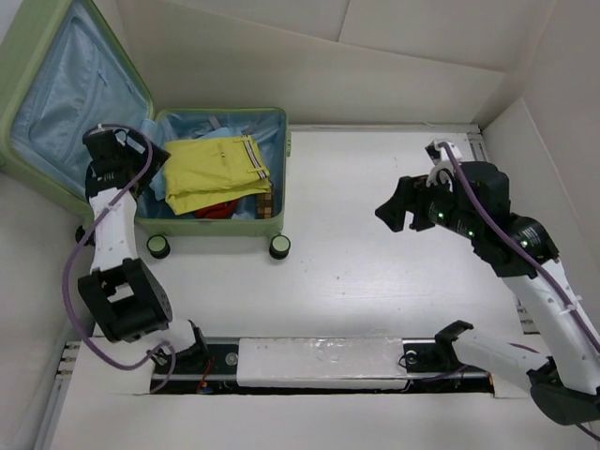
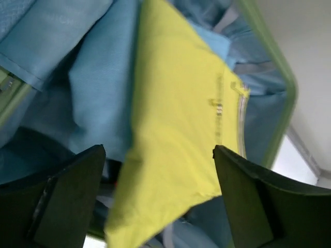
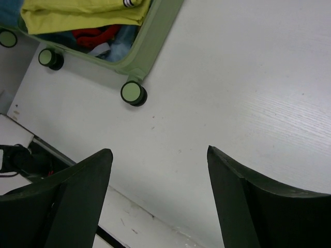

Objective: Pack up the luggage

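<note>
The luggage [image 1: 279, 178], a pale green hard-shell suitcase with light blue lining, lies open at the table's back left, its lid [image 1: 66, 94] leaning back. On top inside lies a folded yellow garment [image 1: 214, 171] with a striped band, with red and dark clothes under it. My left gripper [image 1: 150, 159] hangs open over the case's left edge; in the left wrist view the yellow garment [image 2: 176, 134] lies below the spread fingers, apart from them. Over bare table on the right, my right gripper [image 1: 398, 211] is open and holds nothing. The right wrist view shows the luggage's corner [image 3: 150, 39].
Black-and-green wheels [image 1: 279, 247] [image 1: 158, 247] stick out from the luggage's near side. White walls enclose the table at the back and right. A slot with cables [image 1: 202, 361] runs along the near edge between the arm bases.
</note>
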